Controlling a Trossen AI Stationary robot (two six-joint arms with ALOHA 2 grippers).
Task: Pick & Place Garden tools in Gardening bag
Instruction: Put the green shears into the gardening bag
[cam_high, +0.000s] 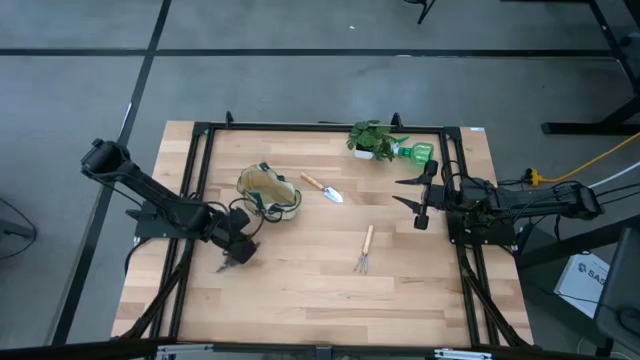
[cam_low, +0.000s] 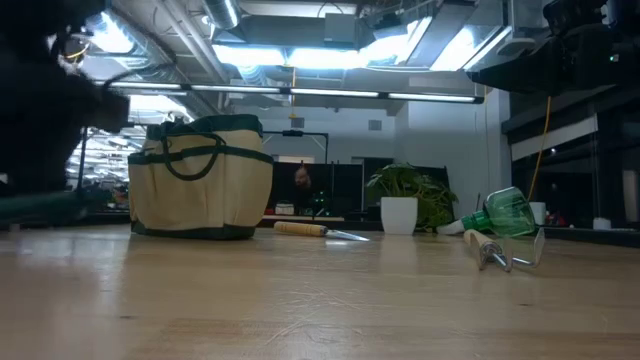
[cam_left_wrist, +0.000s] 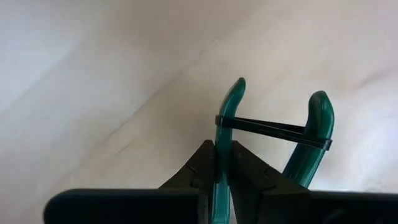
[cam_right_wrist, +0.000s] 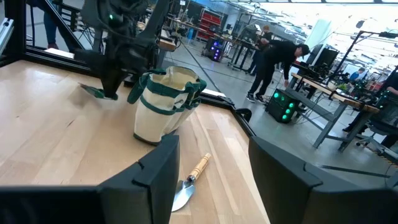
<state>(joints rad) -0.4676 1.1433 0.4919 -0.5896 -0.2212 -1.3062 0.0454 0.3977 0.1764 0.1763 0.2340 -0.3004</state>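
Left gripper clamps green tool

Left gripper (cam_high: 238, 255) is clenched on a dark green plastic-handled tool (cam_left_wrist: 267, 134), low over the light wooden worktop (cam_high: 300, 290), at seven o'clock from the round tan fabric bag (cam_high: 268, 192). Right gripper (cam_high: 412, 193) waits released at three o'clock.

The wooden table (cam_high: 300, 290) carries a bag (cam_high: 268, 192) at ten o'clock, a trowel (cam_high: 322, 187) just beside it, a fork (cam_high: 365, 250) near centre, and a plant (cam_high: 374, 140) and green bottle (cam_high: 415, 152) at one o'clock
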